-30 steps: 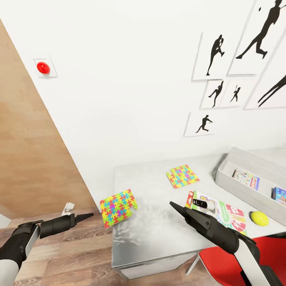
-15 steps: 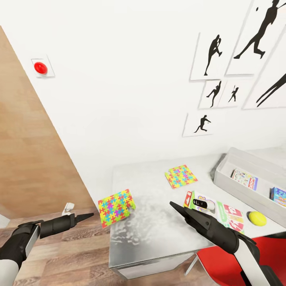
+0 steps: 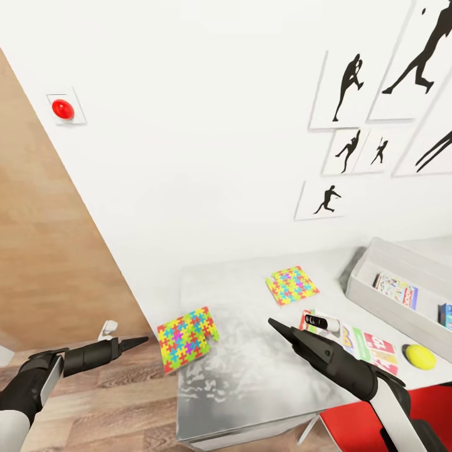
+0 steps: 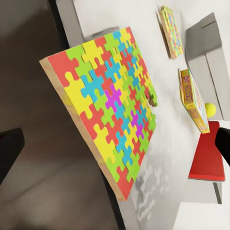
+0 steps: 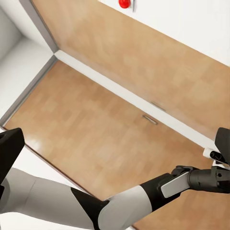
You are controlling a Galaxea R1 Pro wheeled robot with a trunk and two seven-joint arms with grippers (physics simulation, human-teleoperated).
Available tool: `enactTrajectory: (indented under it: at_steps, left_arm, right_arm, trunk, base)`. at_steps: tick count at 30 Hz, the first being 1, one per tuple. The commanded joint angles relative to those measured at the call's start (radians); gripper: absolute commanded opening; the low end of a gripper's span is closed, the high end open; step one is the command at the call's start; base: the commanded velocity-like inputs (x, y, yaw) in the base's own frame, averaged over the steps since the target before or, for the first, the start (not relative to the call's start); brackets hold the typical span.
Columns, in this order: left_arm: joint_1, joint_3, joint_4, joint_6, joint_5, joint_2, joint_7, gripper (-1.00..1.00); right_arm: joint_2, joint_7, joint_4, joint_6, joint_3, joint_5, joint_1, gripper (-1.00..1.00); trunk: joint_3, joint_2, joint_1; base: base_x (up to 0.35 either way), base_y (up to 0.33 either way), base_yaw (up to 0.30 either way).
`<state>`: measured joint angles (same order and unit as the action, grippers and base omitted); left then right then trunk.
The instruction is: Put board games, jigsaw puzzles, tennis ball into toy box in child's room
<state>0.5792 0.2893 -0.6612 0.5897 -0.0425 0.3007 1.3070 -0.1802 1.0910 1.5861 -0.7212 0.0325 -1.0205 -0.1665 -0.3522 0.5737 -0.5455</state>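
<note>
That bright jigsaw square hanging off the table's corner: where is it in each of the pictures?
Head view: the jigsaw puzzle sits lower left of centre, overhanging the table corner.
Left wrist view: it spans the centre, large and tilted.
Right wrist view: not in it.
Shared landmark: the tennis ball.

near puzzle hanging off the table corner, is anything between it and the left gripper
Nothing visible. In the head view the left gripper points at the near puzzle across open air over the floor. The puzzle overhangs the table corner, and the left wrist view shows its face unobstructed.
</note>
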Motion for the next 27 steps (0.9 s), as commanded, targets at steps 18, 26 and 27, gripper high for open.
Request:
enactTrajectory:
  at_steps: [18, 26, 27]
  left_arm:
    - [0.001, 0.001, 0.000, 0.016, -0.003, 0.001, 0.006, 1.00]
    - [0.001, 0.001, 0.000, 0.018, -0.003, 0.000, 0.006, 1.00]
    - [0.001, 0.001, 0.000, 0.018, -0.003, 0.000, 0.006, 1.00]
  right_arm:
    - [-0.001, -0.001, 0.000, -0.006, 0.001, -0.007, -0.001, 1.00]
    - [-0.001, -0.001, 0.000, -0.006, 0.001, -0.007, -0.001, 1.00]
    - [-0.001, -0.001, 0.000, -0.006, 0.001, -0.007, -0.001, 1.00]
  trunk:
    - [-0.033, 0.071, -0.039]
    - [-0.058, 0.127, -0.069]
    - [-0.061, 0.134, -0.073]
  base:
    - [0.005, 0.003, 0.000]
    - [0.000, 0.000, 0.000]
    - [0.000, 0.000, 0.000]
